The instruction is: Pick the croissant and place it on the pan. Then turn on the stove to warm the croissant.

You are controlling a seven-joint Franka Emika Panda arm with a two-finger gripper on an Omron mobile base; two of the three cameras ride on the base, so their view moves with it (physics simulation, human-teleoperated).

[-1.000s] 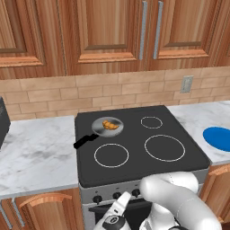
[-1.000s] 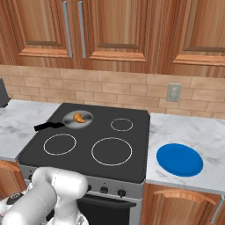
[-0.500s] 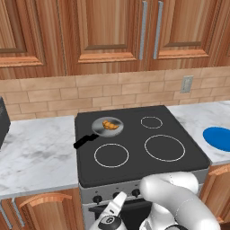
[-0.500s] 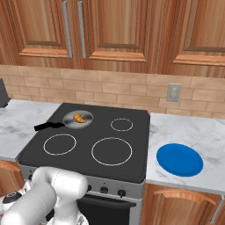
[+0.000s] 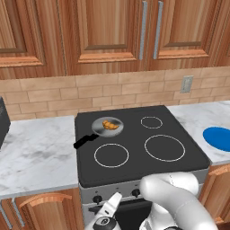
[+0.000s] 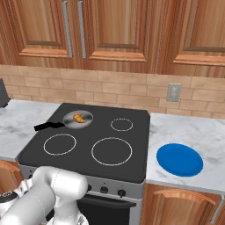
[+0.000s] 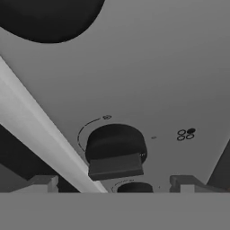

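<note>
The golden croissant (image 5: 110, 125) (image 6: 79, 117) lies inside the small grey pan (image 5: 101, 130) (image 6: 86, 120), which sits on the back left burner of the black stove (image 5: 134, 167) (image 6: 132, 145). The pan's black handle points to the front left. My gripper (image 5: 114, 202) (image 7: 115, 183) hangs low in front of the stove's steel front. It is open. In the hand view a black knob (image 7: 116, 150) sits just ahead, between the two fingertips (image 7: 42, 182), and neither one touches it.
A flat blue plate (image 5: 219, 137) (image 6: 179, 159) lies on the marble counter right of the stove. A pale steel edge of the stove's front runs diagonally under the knobs, and a second knob (image 7: 49, 18) is at the hand view's top left. Wooden cabinets hang above.
</note>
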